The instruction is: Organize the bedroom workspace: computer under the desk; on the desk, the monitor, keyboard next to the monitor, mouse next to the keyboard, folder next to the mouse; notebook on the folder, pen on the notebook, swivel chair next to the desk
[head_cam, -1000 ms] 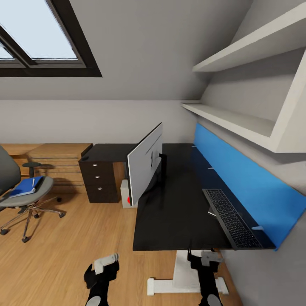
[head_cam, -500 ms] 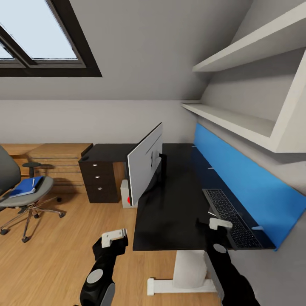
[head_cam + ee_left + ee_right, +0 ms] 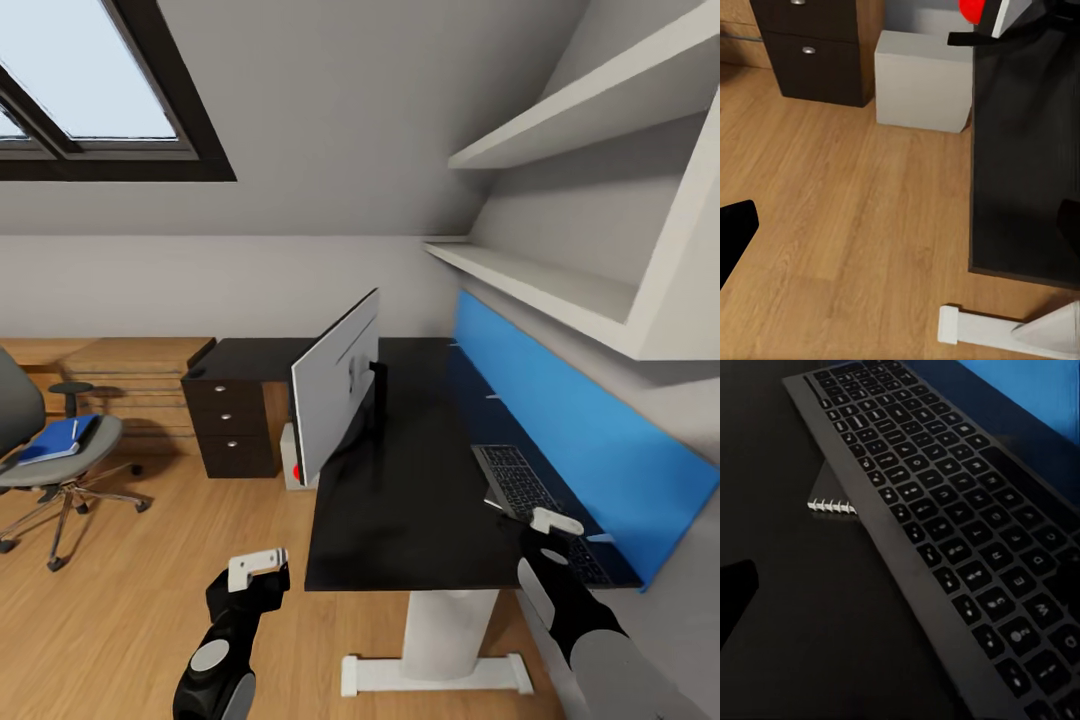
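One keyboard, lower right on the table by the blue panel; right hand hovering above it, spread undeterminable; step: grasping keyboard, next lowering onto its edge.

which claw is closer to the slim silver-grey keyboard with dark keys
Right. The right claw hangs over the slim silver-grey keyboard with dark keys on the black-topped desk; the left claw is over the floor, off the desk's opposite edge.

monitor 1 | keyboard 1 | swivel chair 1 | folder 1
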